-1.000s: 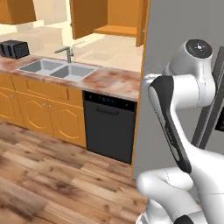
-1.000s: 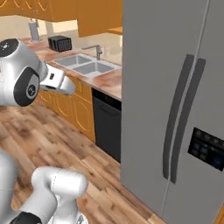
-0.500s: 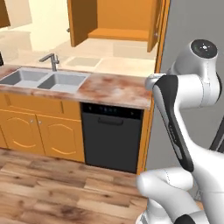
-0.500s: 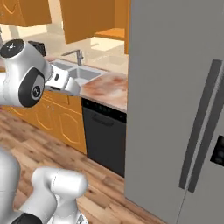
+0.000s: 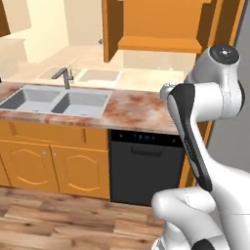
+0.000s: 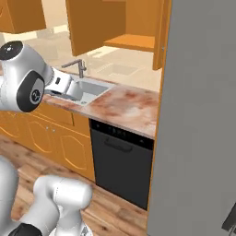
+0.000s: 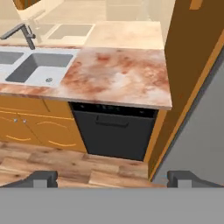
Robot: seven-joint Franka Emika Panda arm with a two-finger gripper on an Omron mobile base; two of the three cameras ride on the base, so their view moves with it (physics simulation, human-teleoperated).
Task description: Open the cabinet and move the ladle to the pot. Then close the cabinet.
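Observation:
The cabinet [image 5: 161,22] hangs above the marble counter with both doors swung open; its left door [image 5: 110,30] stands edge-on and a bare inner shelf [image 5: 158,44] shows. From the right base view the same cabinet [image 6: 131,27] is seen with its door [image 6: 92,25] standing out. The ladle and the pot are out of view. My gripper [image 7: 113,179] is open, with its two dark fingertips [image 7: 43,178] far apart and nothing between them. It is held high, looking down at the counter [image 7: 118,76] and the dishwasher.
A double steel sink [image 5: 53,100] with a faucet [image 5: 63,77] lies left of the bare counter patch. A black dishwasher [image 5: 145,168] sits below it, with orange lower cupboards [image 5: 53,163] to its left. A tall grey fridge [image 6: 203,120] walls off the right side. The floor is wood.
The whole picture has shifted: the base has moved, so the sink slid left and the open cabinet now sits closer and more centred. The gripper stays open.

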